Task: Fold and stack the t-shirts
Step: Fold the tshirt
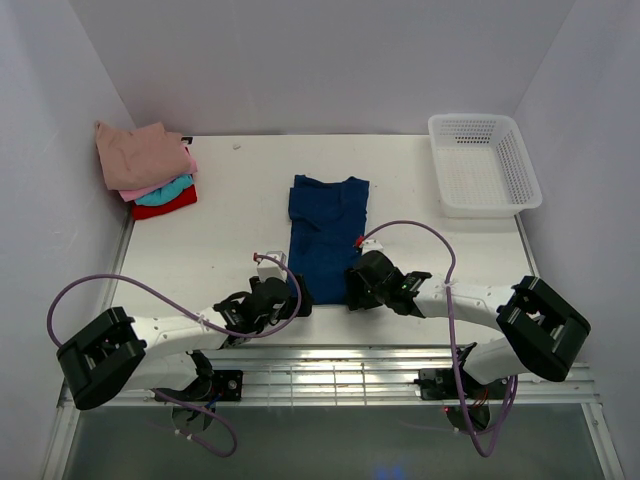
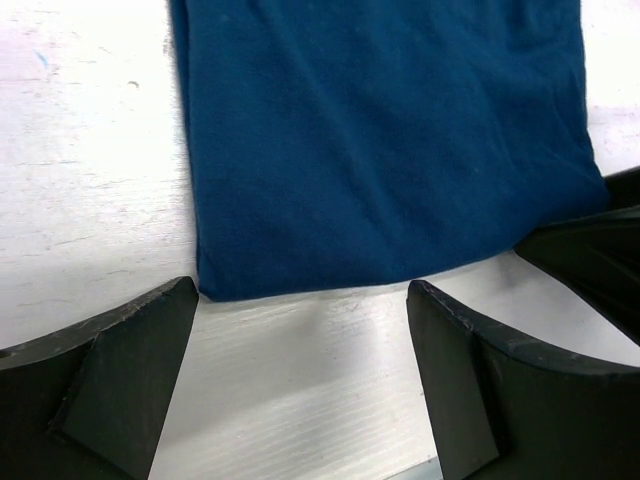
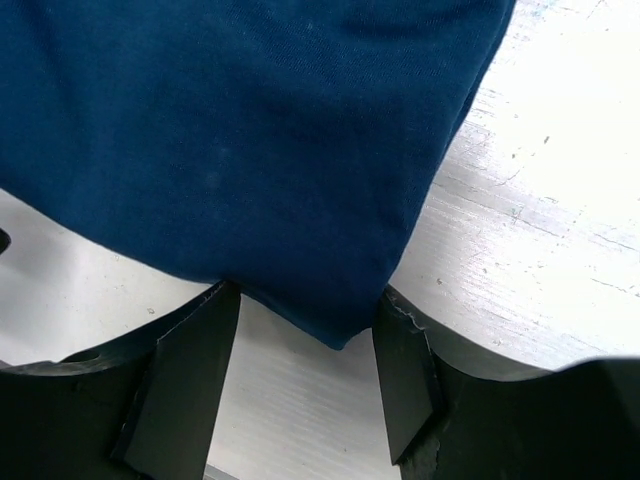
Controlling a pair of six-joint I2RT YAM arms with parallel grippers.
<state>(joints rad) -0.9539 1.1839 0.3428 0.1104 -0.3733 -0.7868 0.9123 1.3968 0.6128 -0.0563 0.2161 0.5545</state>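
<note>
Lying in the middle of the surface (image 1: 220,230), the navy tee (image 1: 327,235) is folded into a long, narrow strip, with its collar end away from the arms and its hem toward them. That suggests the sideways folds are done and the end-to-end fold is not.

The left gripper (image 2: 303,300) sits just short of the near left corner of the hem. Its fingers (image 2: 130,350) are spread wide with only bare surface between them, and they touch no cloth. The right gripper (image 3: 307,295) is at the near right corner. Its fingers (image 3: 190,370) are also spread, and the corner of the cloth reaches into the gap without being pinched.

In the far left corner is a stack of four folded shirts: a dusty-pink tee (image 1: 140,150) on top, then a pink tee (image 1: 186,166), a teal tee (image 1: 168,190) and a red tee (image 1: 165,208). Those look finished.

Judging from this, the navy tee is the last one. It needs its hem brought up toward the collar and must then be carried well across to the stack.

The white mesh basket (image 1: 480,165) stands at the far right, well apart from every shirt, and nothing shows inside it from above.
</note>
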